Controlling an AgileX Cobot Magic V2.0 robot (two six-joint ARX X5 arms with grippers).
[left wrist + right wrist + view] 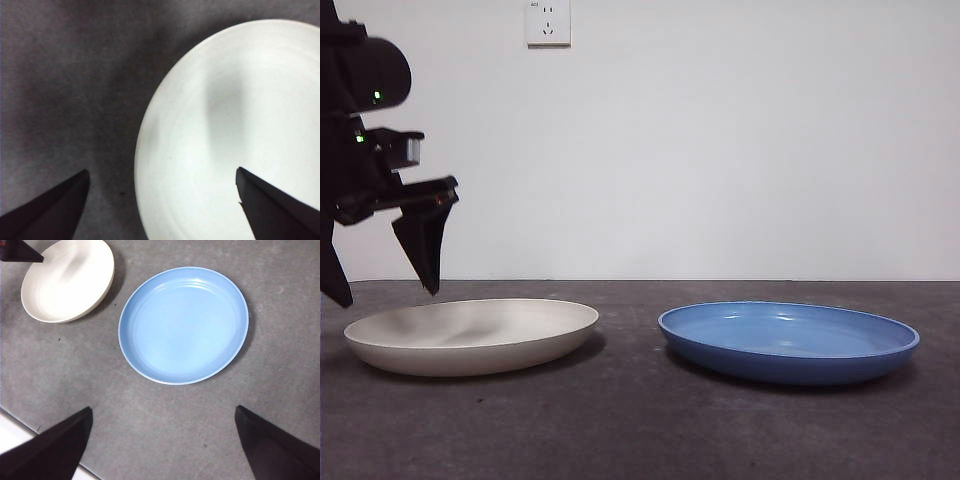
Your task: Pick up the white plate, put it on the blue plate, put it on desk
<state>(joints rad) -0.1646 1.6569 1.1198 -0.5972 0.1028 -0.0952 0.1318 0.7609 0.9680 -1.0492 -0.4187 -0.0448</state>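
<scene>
The white plate (470,335) lies on the desk (640,430) at the left, and the blue plate (790,342) lies apart from it at the right. My left gripper (388,295) hangs open just above the white plate's left rim. In the left wrist view, the left gripper (162,171) has one jaw over the white plate (235,125) and the other over bare desk (65,75). My right gripper (164,408) is open and empty, high above the desk. It looks down on the blue plate (184,325) and the white plate (67,280).
A white wall with a socket (547,22) stands behind the desk. The desk's edge (12,432) shows in a corner of the right wrict view. A black tip of the left gripper (17,251) pokes in beside the white plate there.
</scene>
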